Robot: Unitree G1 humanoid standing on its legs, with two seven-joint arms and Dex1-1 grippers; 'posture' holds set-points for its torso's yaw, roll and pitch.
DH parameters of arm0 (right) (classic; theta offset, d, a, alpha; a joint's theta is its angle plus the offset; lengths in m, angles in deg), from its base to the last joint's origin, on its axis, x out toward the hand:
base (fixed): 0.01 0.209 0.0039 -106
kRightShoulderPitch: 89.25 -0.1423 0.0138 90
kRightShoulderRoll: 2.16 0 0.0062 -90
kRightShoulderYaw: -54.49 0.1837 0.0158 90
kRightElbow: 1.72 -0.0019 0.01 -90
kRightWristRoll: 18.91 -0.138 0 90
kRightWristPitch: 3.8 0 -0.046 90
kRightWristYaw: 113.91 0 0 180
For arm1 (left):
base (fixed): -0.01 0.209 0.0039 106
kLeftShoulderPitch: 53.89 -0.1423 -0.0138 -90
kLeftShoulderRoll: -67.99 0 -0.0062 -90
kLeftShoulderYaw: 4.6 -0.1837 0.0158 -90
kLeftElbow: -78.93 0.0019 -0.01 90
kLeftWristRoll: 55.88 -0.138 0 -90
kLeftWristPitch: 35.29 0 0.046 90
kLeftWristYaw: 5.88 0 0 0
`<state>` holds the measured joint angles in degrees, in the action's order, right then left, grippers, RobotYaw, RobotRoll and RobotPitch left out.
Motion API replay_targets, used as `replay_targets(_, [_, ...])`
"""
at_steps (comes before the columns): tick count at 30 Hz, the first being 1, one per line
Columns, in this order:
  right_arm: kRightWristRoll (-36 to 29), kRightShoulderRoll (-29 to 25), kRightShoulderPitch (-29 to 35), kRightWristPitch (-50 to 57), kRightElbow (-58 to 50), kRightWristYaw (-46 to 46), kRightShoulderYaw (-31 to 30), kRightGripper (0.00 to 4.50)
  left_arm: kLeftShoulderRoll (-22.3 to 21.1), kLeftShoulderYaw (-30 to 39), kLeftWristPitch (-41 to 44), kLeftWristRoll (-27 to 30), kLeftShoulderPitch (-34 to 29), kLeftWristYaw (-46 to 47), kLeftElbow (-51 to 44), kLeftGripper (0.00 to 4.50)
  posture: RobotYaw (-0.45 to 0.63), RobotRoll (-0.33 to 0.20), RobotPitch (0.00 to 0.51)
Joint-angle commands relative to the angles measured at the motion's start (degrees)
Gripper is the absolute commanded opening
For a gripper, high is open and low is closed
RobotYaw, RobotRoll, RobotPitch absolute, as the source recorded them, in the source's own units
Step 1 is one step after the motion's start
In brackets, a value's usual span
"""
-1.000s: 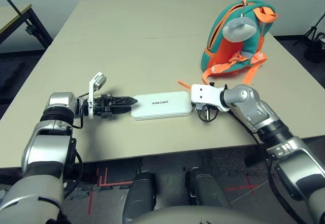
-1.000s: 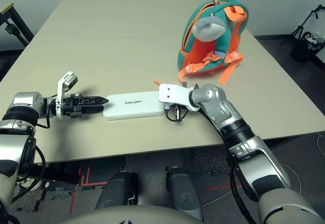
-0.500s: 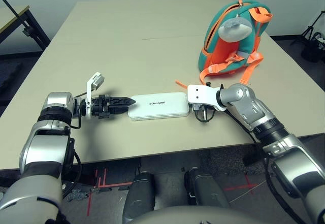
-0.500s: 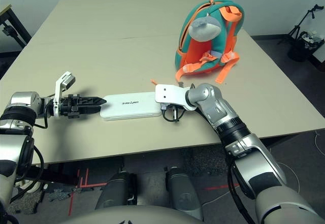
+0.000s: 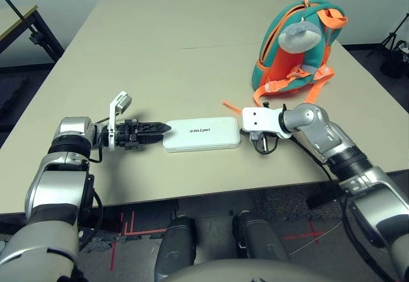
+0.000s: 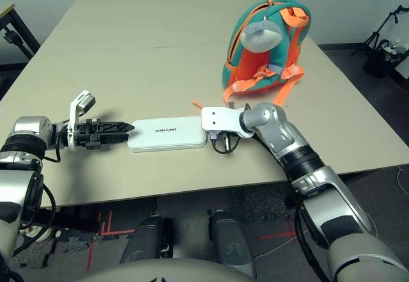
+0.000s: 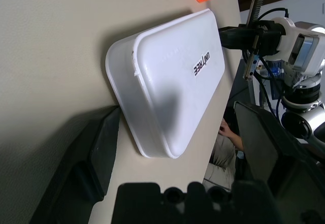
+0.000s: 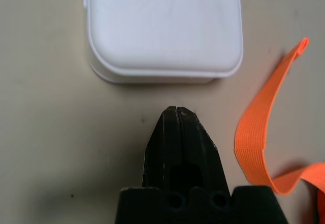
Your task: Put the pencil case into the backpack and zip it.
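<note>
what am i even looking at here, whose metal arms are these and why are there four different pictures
These are the two arms of a humanoid robot at a table. Two pictures come from the cameras in its head, looking down over its silver forearms. The other two come from a small camera on each wrist, looking along that gripper's black fingers.

On the table lies a flat white pencil case, and further back stands a teal and orange backpack with an orange strap trailing toward the case.

The left gripper is at one end of the case with its fingers spread around the corner. The right gripper is shut, just off the other end with a gap between. Nothing is lifted or held yet.
</note>
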<state>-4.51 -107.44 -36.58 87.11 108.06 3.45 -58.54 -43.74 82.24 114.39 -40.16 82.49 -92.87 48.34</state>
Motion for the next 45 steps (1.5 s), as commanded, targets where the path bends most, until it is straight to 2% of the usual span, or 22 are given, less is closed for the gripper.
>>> replay_targets(1, [-1.0, -1.1, 0.3, -0.3, 0.3, 0.5, 1.6, 0.03, -1.7, -0.5, -0.2, -0.8, -1.0, 0.0, 0.5, 4.5, -0.11, 0.0, 0.04])
replay_targets(9, [-1.1, -1.7, -0.3, -0.3, 0.7, 0.4, 1.9, 0.03, -3.5, -1.4, -1.0, -1.8, -0.5, -0.9, 1.4, 4.5, -0.1, 0.0, 0.043])
replay_targets(13, [-1.3, -0.4, 0.1, 0.5, -0.7, 0.1, 1.0, 0.03, -3.3, -1.2, -1.5, -1.9, -0.5, -0.5, 1.8, 4.5, -0.1, 0.0, 0.049])
replay_targets(17, [-2.0, 2.9, 1.1, 2.4, -4.9, -1.9, -1.6, 0.03, -2.2, -1.2, -1.7, -1.7, -0.7, -0.4, 2.0, 4.5, -0.11, 0.0, 0.044])
replay_targets(21, [-1.8, 9.0, -1.6, 4.4, -5.5, -1.8, -4.1, 0.03, -1.6, -1.1, -2.0, -1.7, -0.8, -0.4, 2.0, 4.5, -0.12, 0.0, 0.049])
replay_targets(25, [-1.6, 12.5, -4.2, 5.3, -4.6, -1.3, -4.7, 0.03, -1.5, -1.1, -2.3, -2.0, -0.6, -0.4, 2.3, 4.5, -0.12, 0.0, 0.047])
replay_targets(37, [-1.6, 7.4, -1.4, 4.4, -4.7, -1.2, -3.6, 0.03, -0.9, 1.7, -6.2, -0.9, 0.4, 1.2, 2.8, 4.5, -0.12, 0.0, 0.046])
replay_targets(40, [-2.0, 5.3, -0.2, 4.6, -5.1, -1.0, -2.7, 0.0, -0.6, 2.3, -6.5, -0.8, 0.8, 1.5, 3.0, 3.57, -0.12, 0.0, 0.042])
replay_targets(42, [-2.5, 4.1, 0.4, 5.0, -5.5, -0.8, -1.6, 0.0, -0.5, 2.3, -6.5, -1.0, 0.7, 1.3, 2.8, 2.78, -0.12, 0.0, 0.043])
replay_targets(45, [-4.1, 1.4, 1.7, 6.5, -5.3, 0.3, 1.7, 0.0, -0.5, 3.5, -7.9, -0.5, 0.5, 1.6, 2.3, 1.82, -0.12, 0.0, 0.046])
